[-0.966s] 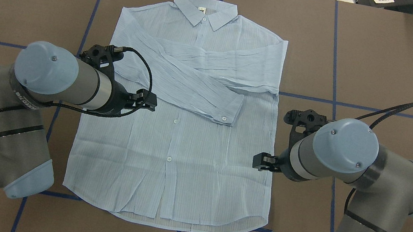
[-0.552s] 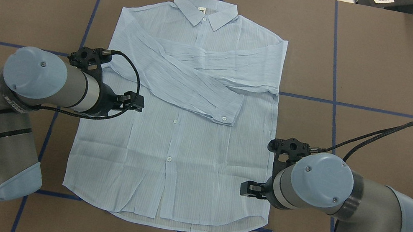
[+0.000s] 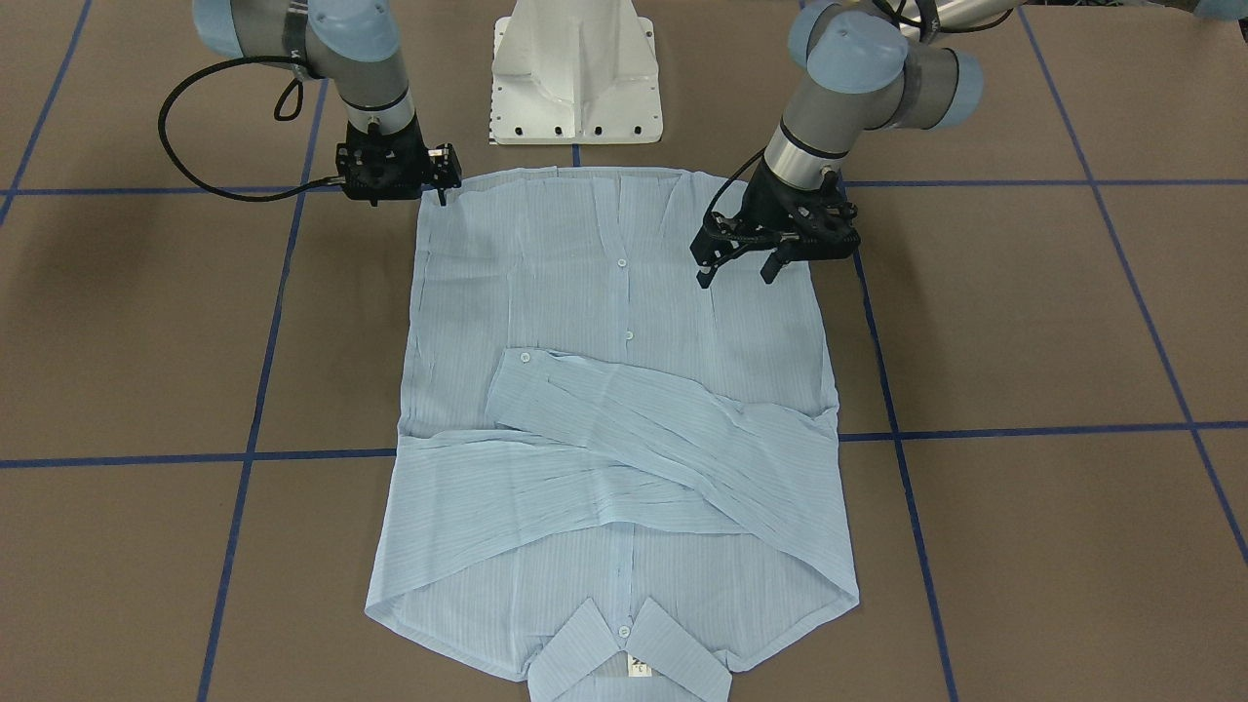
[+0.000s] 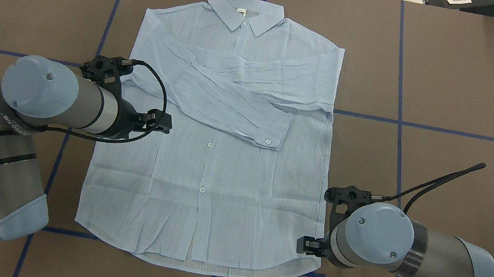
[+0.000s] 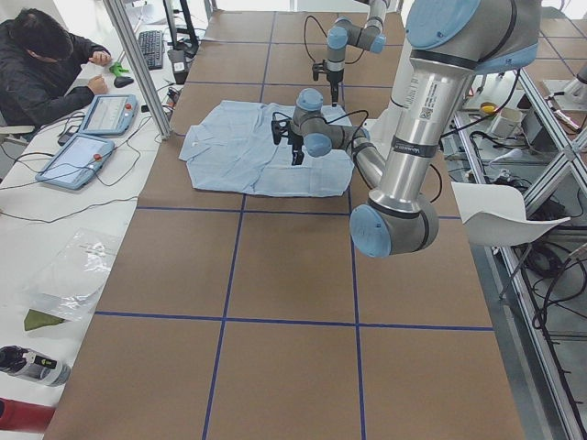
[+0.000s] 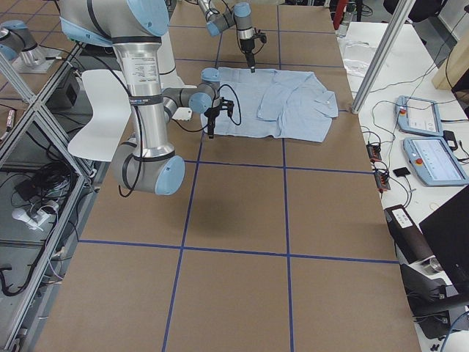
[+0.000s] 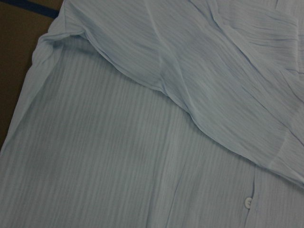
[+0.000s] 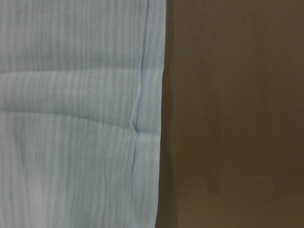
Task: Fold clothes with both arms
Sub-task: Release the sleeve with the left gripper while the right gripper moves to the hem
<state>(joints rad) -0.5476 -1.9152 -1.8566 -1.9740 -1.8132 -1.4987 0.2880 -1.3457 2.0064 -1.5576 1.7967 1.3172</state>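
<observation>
- Pale-blue shirt (image 4: 219, 179) flat on bench (image 4: 467, 70), sleeves crossed over chest, long axis running hem-to-collar away from me.
- My left fingers (image 3: 770, 268) wide, empty, above its left body panel; my right fingers (image 3: 444, 187) by the right hem corner, nearer the hem.
- Spread of the right fingers: wide; cloth contact unclear.

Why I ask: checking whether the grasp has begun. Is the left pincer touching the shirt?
No. The front view shows the left pincer open over the shirt, pinching nothing, and it is clear of the cloth.
</observation>
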